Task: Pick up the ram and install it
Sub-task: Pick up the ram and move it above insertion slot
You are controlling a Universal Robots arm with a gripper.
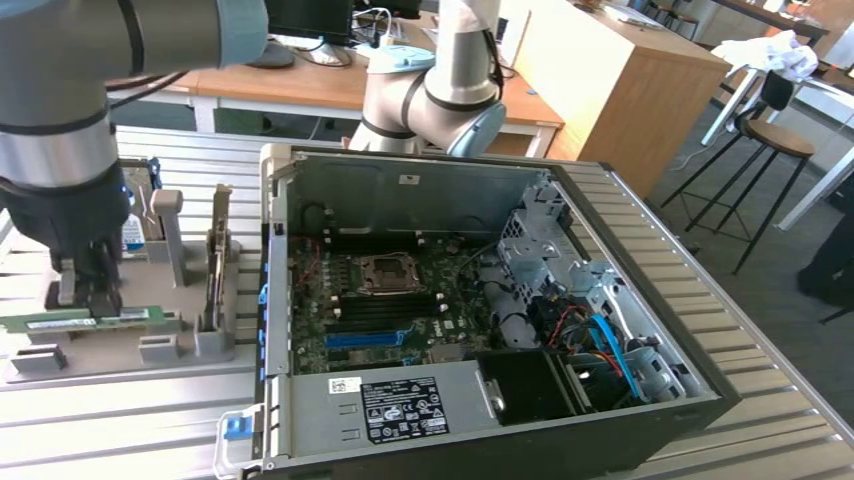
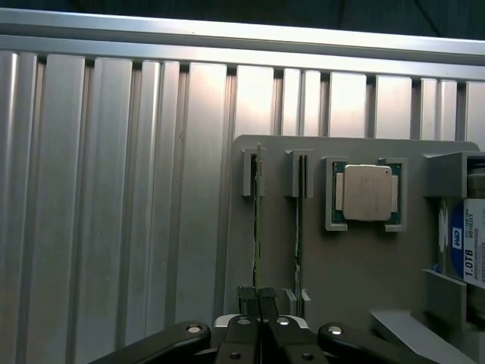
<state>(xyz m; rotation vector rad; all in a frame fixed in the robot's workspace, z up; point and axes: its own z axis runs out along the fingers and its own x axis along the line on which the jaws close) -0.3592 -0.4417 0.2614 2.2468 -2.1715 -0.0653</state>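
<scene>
Ram (image 1: 67, 322) (image 2: 256, 227) here is the thin green stick with a pale label, held above its slot in the grey tray (image 1: 80, 368). The tray rests on the ribbed metal bench (image 1: 107, 425), to the exterior view's left of the open computer case (image 1: 400, 185).

The end effector (image 1: 91, 295) (image 2: 256, 296) has its two dark fingers pressed together on the top edge of the ram, near the middle of the stick. In the wrist view the board's thin edge runs straight in between the fingertips. The ram hangs from the fingers above its holder, clear of the tray's grey end posts.

A second ram stick (image 1: 219, 250) stands on edge in the neighbouring slot, parallel to the first and just beside it (the fingers do not touch it). Further along the tray, the wrist view shows a square silver processor (image 2: 367, 192) lying flat in its own recess. Past it, a hard drive (image 2: 468, 254) with a blue and white label stands between grey blocks.

The grey arm (image 1: 54, 130) comes down from above the tray. Inside the case the motherboard (image 1: 387, 300) lies exposed.
</scene>
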